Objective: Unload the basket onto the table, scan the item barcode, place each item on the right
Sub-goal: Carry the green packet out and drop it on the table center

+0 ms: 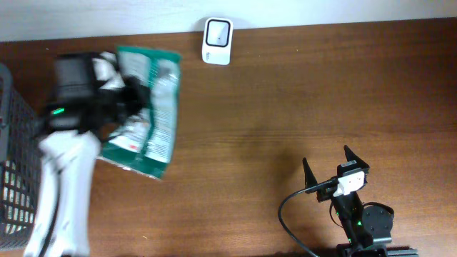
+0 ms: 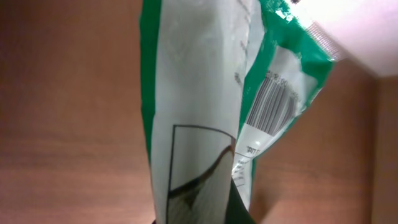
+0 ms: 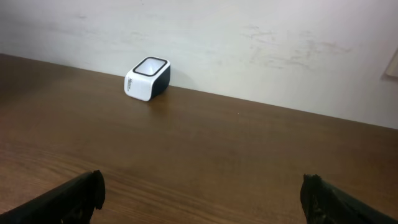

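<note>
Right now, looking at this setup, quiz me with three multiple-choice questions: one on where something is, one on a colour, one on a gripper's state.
1. The scanner sits: A at the far edge of the table, by the wall; B at its near edge; C at its middle.
2. The packet is: A red and yellow; B green and white; C plain blue.
3. The right gripper is: A shut on the packet; B shut on nothing; C open and empty.

Answers: 1 A, the overhead view shows it against the wall. 2 B, the overhead and left wrist views show green with white panels. 3 C, its fingers stand wide apart with nothing between them.
</note>
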Action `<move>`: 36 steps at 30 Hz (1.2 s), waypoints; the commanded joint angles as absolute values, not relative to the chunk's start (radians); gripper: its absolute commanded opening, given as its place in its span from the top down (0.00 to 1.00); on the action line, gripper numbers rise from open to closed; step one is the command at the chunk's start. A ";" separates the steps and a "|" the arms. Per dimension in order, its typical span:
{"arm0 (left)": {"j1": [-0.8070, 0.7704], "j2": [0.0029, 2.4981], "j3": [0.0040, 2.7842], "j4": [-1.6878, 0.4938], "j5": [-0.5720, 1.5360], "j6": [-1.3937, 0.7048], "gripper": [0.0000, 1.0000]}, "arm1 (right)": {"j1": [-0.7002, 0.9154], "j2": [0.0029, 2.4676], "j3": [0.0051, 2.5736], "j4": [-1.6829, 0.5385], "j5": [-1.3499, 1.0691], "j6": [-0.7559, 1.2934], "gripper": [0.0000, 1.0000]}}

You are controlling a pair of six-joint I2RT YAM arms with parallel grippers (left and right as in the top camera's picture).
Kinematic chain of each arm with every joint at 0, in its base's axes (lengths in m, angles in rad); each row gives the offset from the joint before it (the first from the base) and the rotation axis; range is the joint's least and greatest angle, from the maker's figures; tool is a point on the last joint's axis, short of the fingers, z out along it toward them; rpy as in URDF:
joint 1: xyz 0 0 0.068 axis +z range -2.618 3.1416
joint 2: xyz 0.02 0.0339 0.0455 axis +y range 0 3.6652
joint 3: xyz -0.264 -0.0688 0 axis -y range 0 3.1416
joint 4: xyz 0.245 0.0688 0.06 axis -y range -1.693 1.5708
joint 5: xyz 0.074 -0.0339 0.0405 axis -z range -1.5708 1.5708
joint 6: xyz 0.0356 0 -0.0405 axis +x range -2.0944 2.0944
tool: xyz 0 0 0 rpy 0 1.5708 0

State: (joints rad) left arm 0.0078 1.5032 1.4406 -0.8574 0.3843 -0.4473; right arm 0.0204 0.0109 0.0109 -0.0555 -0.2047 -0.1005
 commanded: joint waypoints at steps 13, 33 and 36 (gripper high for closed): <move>-0.421 1.964 1.306 -0.381 0.141 -1.107 1.00 | 0.028 0.004 0.006 -0.060 -0.216 -0.093 0.02; -0.298 1.745 1.307 -0.476 0.141 -0.572 0.26 | 0.028 0.004 0.006 -0.060 -0.216 -0.093 0.02; -0.147 1.543 1.318 -0.515 0.140 -0.327 0.10 | 0.028 0.004 0.006 -0.060 -0.216 -0.093 0.01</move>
State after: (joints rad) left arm -0.2550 1.7355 1.3037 -0.4911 0.1490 -0.6106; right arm 0.0204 0.0101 0.0109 -0.0555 -0.2047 -0.1009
